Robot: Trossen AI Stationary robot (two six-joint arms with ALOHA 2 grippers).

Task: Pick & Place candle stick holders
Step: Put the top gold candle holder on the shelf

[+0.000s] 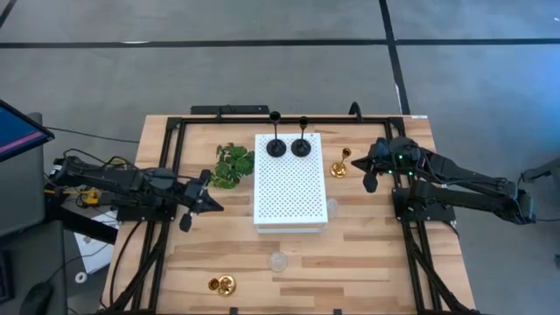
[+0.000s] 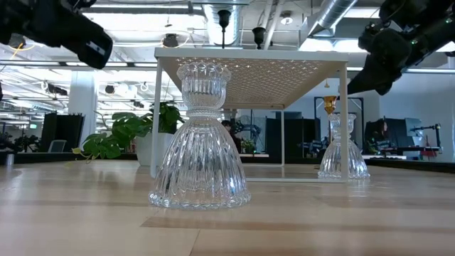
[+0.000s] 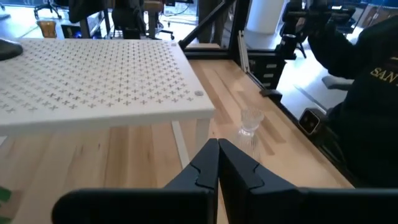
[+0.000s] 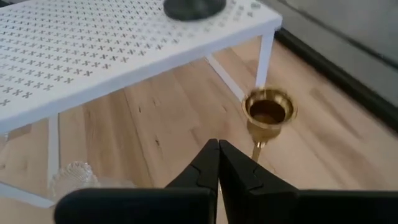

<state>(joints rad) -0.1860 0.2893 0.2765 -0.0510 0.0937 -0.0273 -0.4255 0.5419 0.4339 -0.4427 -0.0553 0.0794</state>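
Dark jointed arms, seemingly yellow cabling

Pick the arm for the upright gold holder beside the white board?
Right. The right gripper, fingers shut, hovers next to the shiny gold candle holder; the left gripper sits across the white perforated board.

Robotics lab: exposed ducts (image 2: pixel 334 18), concrete floor (image 1: pixel 262 70).
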